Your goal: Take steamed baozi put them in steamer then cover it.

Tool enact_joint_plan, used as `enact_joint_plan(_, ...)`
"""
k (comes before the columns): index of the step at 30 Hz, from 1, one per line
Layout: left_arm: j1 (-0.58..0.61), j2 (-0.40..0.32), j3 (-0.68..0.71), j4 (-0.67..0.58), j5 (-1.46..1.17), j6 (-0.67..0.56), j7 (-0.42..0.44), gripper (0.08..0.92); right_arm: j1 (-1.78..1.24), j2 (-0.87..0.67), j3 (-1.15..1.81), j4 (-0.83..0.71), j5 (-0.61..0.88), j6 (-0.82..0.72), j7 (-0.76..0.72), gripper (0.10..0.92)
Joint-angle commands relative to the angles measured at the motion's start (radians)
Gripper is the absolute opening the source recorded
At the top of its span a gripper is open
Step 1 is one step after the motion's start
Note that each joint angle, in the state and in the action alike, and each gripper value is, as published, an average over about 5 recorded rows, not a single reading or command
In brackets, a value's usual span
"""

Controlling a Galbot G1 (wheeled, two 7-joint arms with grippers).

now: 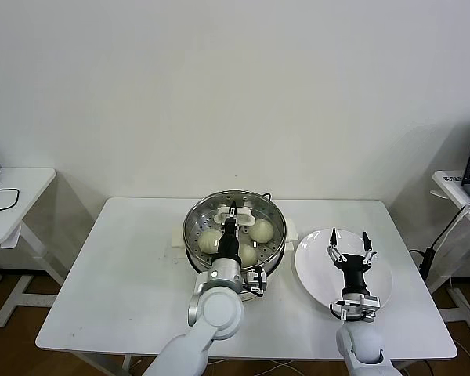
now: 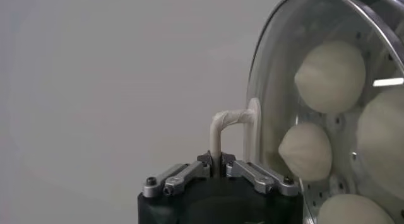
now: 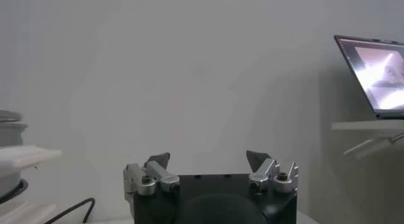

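Observation:
The steel steamer stands at the table's middle on its white base. Several cream-white baozi lie on its perforated tray. The clear glass cover is over the pot's mouth, and the baozi show through it. My left gripper is above the pot's centre, shut on the cover's cream handle, with the thin bar pinched between the fingertips of the left gripper. I cannot tell whether the cover's rim rests on the pot. My right gripper hovers open and empty over the white plate.
The white plate to the right of the steamer has nothing on it. A black cable runs behind the steamer's base. A laptop sits on a side table to the right, and another small table stands at the left.

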Motion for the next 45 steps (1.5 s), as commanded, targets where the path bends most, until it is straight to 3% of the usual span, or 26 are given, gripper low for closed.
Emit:
enact_joint_plan(1,-0.006,-0.011,0.0,0.026,0.012,-0.002,-0.003,0.189,0.0,0.003,-0.001,-0.002,-0.003,0.002,0.0,0.823)
enact_joint_plan(17,0.01,-0.021,-0.029,0.014,0.023,-0.021,0.0,0.201,-0.001,0.001,-0.002,-0.002,-0.003,0.002,-0.002,0.823)
enact_joint_plan(26,0.07,-0.006,-0.021,-0.106,0.013,-0.016,0.013,0.435,0.002,0.0,-0.005,-0.003,-0.003,0.0,-0.001,0.823)
enact_joint_plan(34,0.23,0.087,-0.038,-0.384,-0.132,-0.012,-0.003,0.669,0.008,-0.006,-0.011,0.006,0.0,-0.016,0.0,0.823)
enact_joint_plan(38,0.343,0.137,-0.133,-0.559,-0.337,-0.033,-0.075,0.775,-0.003,-0.029,-0.04,0.035,0.018,-0.077,0.014,0.823)
enact_joint_plan(40,0.4,0.157,-0.207,-0.619,-0.501,-0.048,-0.154,0.807,-0.014,-0.042,-0.059,0.056,0.039,-0.114,0.027,0.823)
enact_joint_plan(45,0.481,0.132,-0.507,-0.586,-1.074,-0.207,-0.422,0.822,-0.048,-0.064,-0.07,0.103,0.081,-0.155,0.026,0.823)
